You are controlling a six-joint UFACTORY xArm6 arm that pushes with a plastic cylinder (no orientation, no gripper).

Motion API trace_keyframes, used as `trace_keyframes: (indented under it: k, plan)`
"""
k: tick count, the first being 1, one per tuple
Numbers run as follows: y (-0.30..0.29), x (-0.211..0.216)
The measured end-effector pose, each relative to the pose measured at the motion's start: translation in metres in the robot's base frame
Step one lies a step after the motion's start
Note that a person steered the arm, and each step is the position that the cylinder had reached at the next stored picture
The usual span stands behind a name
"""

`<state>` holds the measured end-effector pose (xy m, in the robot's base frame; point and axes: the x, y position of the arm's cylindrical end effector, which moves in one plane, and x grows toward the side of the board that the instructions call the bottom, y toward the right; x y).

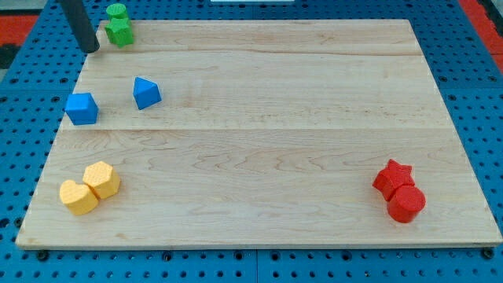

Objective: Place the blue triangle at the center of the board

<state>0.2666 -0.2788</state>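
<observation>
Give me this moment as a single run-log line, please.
my tip: board's top-left, left of green blocks, above blue cube | blue triangle: left side, untouched, not yet centred | contact: none
</observation>
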Motion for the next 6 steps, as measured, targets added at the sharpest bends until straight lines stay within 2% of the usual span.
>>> trace_keyframes:
  k: [1, 4, 5, 6]
  plan:
    - [0.004, -0.008]
    - [0.063, -0.012]
    - [0.042, 0.016]
    - [0.037, 0.085]
